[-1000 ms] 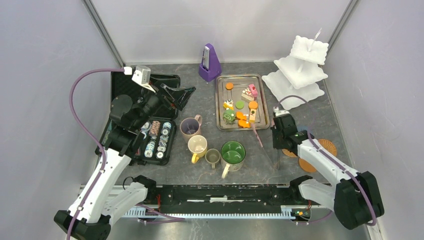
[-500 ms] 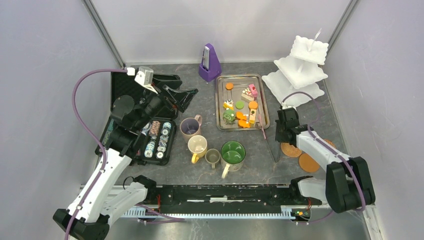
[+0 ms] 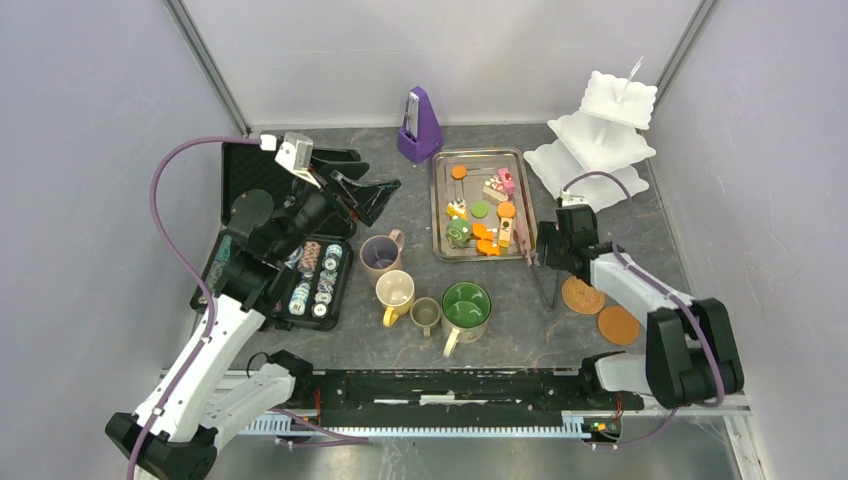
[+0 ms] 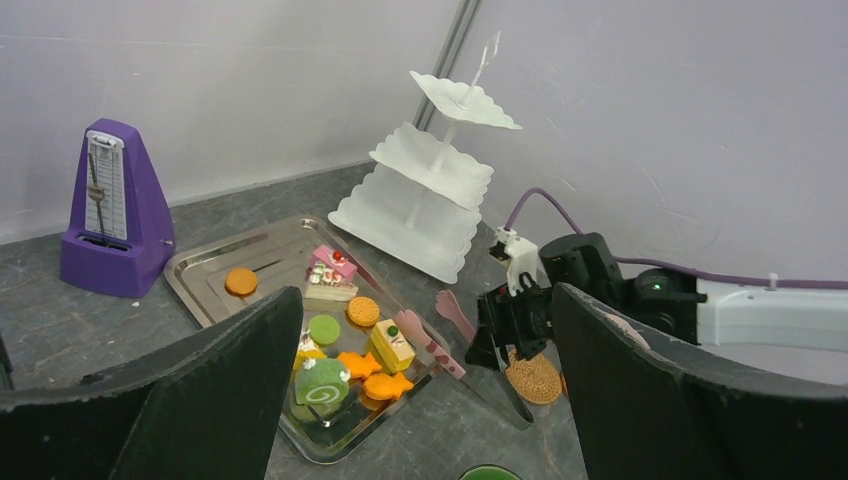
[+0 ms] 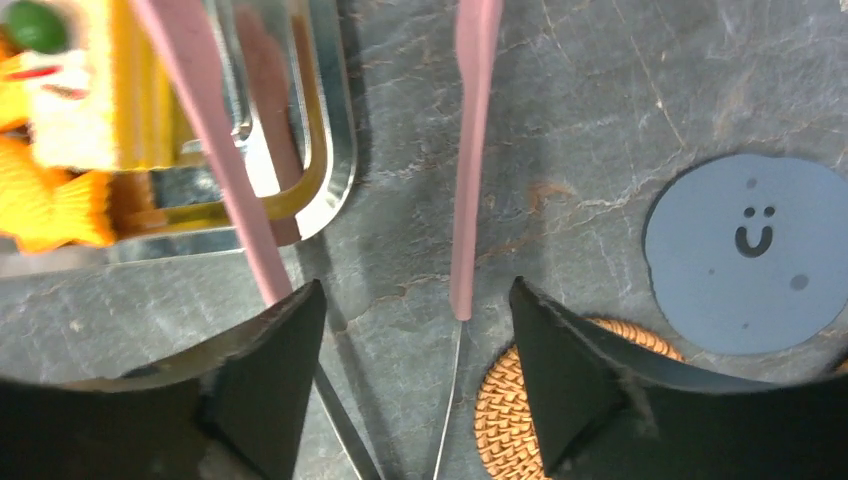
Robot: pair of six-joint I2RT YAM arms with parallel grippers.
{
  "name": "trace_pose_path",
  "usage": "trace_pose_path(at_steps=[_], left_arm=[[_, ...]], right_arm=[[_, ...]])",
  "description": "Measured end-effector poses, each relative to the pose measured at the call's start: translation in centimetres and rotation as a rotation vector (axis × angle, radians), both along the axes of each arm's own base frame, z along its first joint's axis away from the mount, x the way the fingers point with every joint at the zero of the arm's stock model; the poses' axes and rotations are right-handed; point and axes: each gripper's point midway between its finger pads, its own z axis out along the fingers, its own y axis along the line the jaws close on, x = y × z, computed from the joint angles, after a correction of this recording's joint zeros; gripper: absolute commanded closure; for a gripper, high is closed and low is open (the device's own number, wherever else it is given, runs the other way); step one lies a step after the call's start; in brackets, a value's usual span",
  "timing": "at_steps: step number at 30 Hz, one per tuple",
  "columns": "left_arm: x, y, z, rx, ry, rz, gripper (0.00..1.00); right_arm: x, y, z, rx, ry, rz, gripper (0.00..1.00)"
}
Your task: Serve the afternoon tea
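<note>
While the right gripper [image 5: 412, 300] was held low over the table just beside the right edge of the metal tray [image 3: 480, 155], its fingers were seen spread apart. The pink-tipped tongs [image 5: 475, 150] were seen between them, one arm close to the left finger with its tip over the tray's rim, the other clear of the right finger, so nothing was clamped. A cork coaster [image 3: 582, 295] was found just beside this gripper, with a second coaster [image 3: 618, 325] nearer the front. The toy pastries [image 3: 480, 215] were gathered on the tray. Four mugs [image 3: 394, 292] were grouped to its front left, and the white stand [image 3: 600, 140] was set in the back right corner. The left gripper [image 4: 425, 300] was held wide open above the black case [image 3: 310, 275], with nothing between its fingers.
</note>
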Motion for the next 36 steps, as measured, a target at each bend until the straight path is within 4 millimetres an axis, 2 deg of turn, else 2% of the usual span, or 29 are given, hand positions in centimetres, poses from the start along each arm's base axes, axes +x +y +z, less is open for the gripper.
trace_pose_path(at_steps=[1,2,7,14,20,25,30,36], left_arm=[[0.0,0.0,0.0,0.0,0.001,0.001,0.0],[0.1,0.0,-0.1,0.001,0.003,0.001,0.0],[0.4,-0.3,-0.6,0.008,0.021,0.001,0.0],[0.7,-0.5,-1.5,0.021,0.049,-0.001,0.0],[0.8,-0.6,-1.6,0.024,0.053,-0.003,0.0],[1.0,-0.9,-2.0,0.031,0.064,-0.014,0.0],[0.9,-1.0,-2.0,0.031,0.063,-0.018,0.0],[0.9,-1.0,-2.1,0.031,0.064,-0.019,0.0]], right_arm=[[0.2,0.2,0.5,0.013,-0.03,0.011,0.05],[0.1,0.5,0.9,0.028,-0.064,0.029,0.02],[-1.7,1.3,2.4,0.103,-0.231,0.099,0.02],[-3.7,1.9,0.2,0.143,-0.308,0.147,0.02],[-3.5,2.7,-0.5,0.111,-0.329,0.177,0.02],[-4.1,3.3,-1.7,0.021,-0.298,0.192,0.02],[-4.0,3.0,-2.1,-0.038,-0.299,0.156,0.02],[-3.5,2.8,-2.0,-0.062,-0.306,0.119,0.15]])
